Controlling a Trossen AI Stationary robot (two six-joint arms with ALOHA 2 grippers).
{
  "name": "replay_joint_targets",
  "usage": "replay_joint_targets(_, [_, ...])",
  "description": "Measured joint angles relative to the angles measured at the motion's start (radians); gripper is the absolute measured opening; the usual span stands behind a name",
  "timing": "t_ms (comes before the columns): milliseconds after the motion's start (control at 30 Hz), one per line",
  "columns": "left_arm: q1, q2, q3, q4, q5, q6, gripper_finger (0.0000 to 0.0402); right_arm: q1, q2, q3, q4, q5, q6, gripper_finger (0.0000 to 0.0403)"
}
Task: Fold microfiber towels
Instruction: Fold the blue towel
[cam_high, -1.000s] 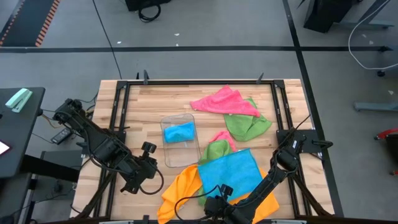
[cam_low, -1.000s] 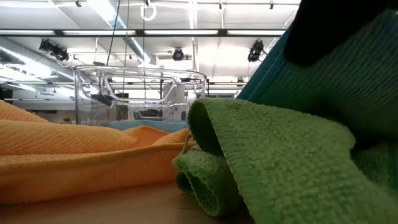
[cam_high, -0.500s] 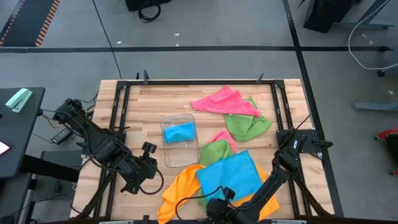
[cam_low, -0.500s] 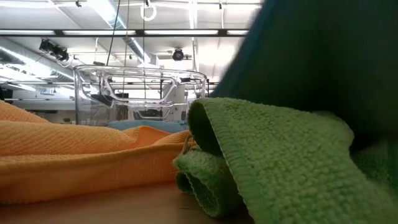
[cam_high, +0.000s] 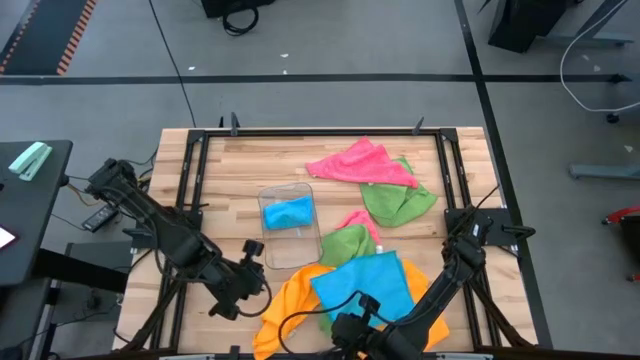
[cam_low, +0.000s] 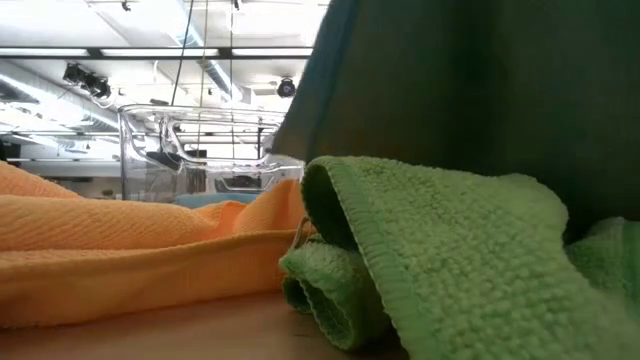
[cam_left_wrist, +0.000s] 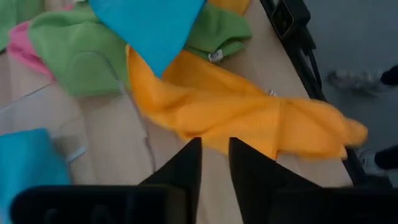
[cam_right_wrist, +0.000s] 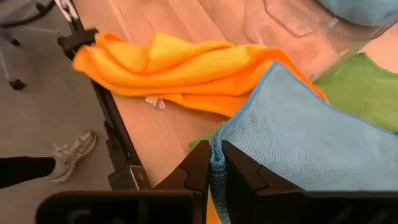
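The sky-blue towel lies spread near the front edge of the table, draped over an orange towel and a crumpled green towel, with one corner pinched in the right claw, whose fingers are closed tight on the hem. A pink towel and another green towel lie bunched toward the far right of the table, and a small blue cloth sits inside the clear plastic tray near the middle. The left claw hovers well above the bare wood beside the orange towel, its fingers a narrow gap apart and holding nothing. These cloths look light, limp and slightly grippy in their nap; they will likely sag and drag neighbours along rather than slide cleanly, so the blue one may tug the orange layer beneath it when pulled. A corner or hem is the sensible place to take hold, since a pinch in the middle would only gather a bunch. For a clean fold the blue towel probably needs a second grip at the neighbouring corner on the same edge, so both corners can travel together. From the low view, the green towel's rolled edge fills the foreground, with the blue cloth hanging dark behind it.
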Motion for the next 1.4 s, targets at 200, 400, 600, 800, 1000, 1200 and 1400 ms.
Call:
replay_joint_targets(200, [0.03, 0.006, -0.176, 0.376, -0.062, -0.035, 0.0151, -0.011, -0.029, 0.0, -0.003, -0.006, -0.008, 0.0042])
replay_joint_targets(400, [0.039, 0.097, -0.205, 0.562, -0.099, 0.06, 0.02, -0.017, -0.032, 0.002, 0.011, -0.015, 0.015, 0.0042])
replay_joint_targets(600, [0.038, 0.28, -0.118, 0.657, -0.15, 0.154, 0.0234, -0.021, -0.032, 0.003, 0.017, -0.019, 0.023, 0.0042])
replay_joint_targets(800, [0.047, 0.414, -0.018, 0.65, -0.294, 0.247, 0.0259, -0.019, -0.032, 0.003, 0.021, -0.027, 0.051, 0.0042])
replay_joint_targets(1000, [0.06, 0.492, 0.006, 0.639, -0.259, 0.331, 0.0263, -0.019, -0.032, 0.004, 0.027, -0.028, 0.063, 0.0042])
replay_joint_targets(1200, [0.069, 0.541, 0.006, 0.62, -0.33, 0.334, 0.0245, -0.02, -0.032, 0.004, 0.035, -0.026, 0.068, 0.0042])
replay_joint_targets(1400, [0.095, 0.587, 0.006, 0.639, -0.35, 0.333, 0.0207, -0.02, -0.032, 0.004, 0.035, -0.026, 0.054, 0.0042])
